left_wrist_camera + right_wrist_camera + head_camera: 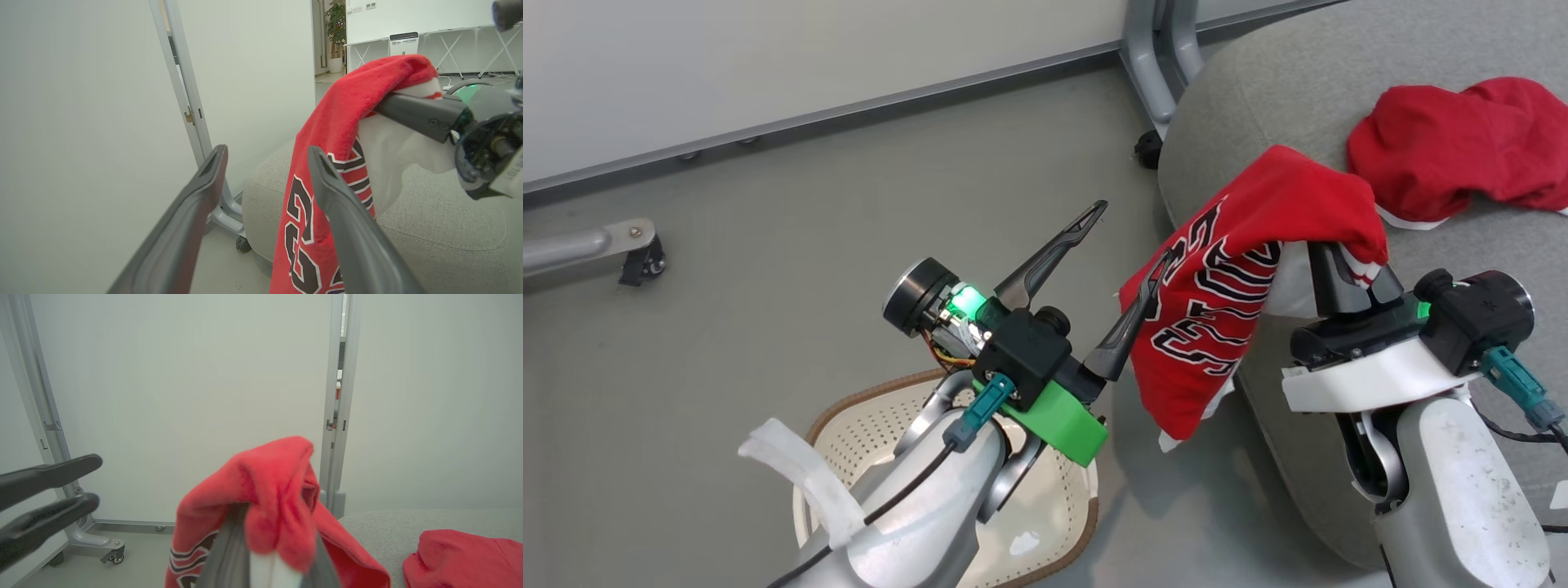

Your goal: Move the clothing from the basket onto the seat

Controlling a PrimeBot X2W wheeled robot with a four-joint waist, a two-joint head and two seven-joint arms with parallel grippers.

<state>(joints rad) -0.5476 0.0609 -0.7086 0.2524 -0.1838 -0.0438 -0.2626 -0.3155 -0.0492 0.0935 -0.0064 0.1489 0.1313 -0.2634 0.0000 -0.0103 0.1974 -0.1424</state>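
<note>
The red jersey with black-and-white lettering hangs from my right gripper, which is shut on its top fold over the left edge of the grey seat. Cloth drapes over that gripper's fingertips in the right wrist view, where the jersey covers them. My left gripper is open just left of the jersey, its nearer finger against or just in front of the lettering; I cannot tell which. The plain red piece lies on the seat. The cream basket sits on the floor under my left arm.
A grey partition frame leg with a black caster stands by the seat's far left corner. Another wheeled metal foot is at the left. Grey floor lies between the basket and the wall.
</note>
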